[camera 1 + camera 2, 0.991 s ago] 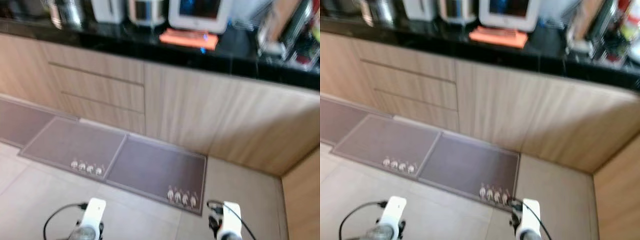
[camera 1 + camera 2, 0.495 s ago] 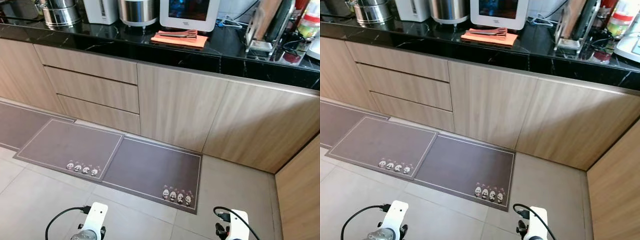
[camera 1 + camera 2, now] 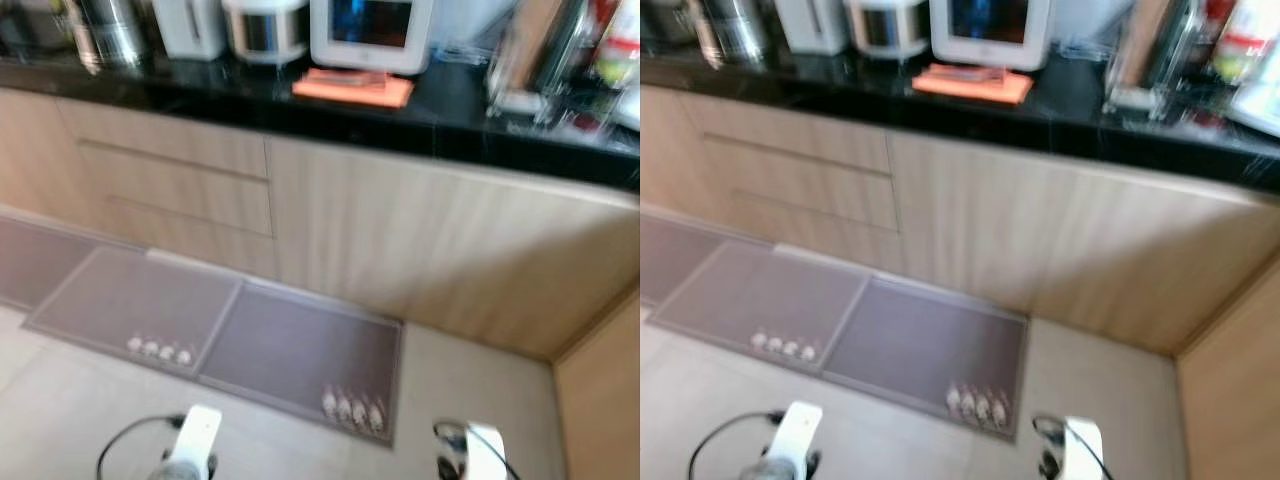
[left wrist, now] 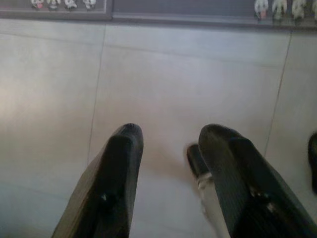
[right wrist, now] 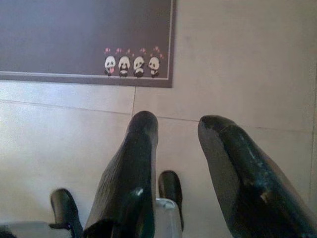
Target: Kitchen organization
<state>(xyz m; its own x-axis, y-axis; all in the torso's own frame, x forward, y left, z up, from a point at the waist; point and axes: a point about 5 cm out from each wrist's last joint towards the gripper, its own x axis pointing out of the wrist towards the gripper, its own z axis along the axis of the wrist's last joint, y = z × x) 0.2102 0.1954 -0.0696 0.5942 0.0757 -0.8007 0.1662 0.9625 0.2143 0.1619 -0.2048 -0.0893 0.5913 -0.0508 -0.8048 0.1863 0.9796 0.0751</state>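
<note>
Hanging idle over the tile floor (image 4: pixel 59 89), left gripper (image 4: pixel 168 136) and right gripper (image 5: pixel 178 124) are both gaping, grasping nothing. Head views are blurring toward the counter (image 3: pixel 440 110).

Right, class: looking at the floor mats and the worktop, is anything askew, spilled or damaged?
Nothing stands out. The three grey mats lie flat, edge to edge, along the cabinets; the orange cloth sits on the black worktop. The head views are blurred.

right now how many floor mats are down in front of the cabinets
3 at least. One mat lies below the cabinet doors, a second mat beside it under the drawers, and a third mat is cut off at the left edge; more may lie beyond.
</note>
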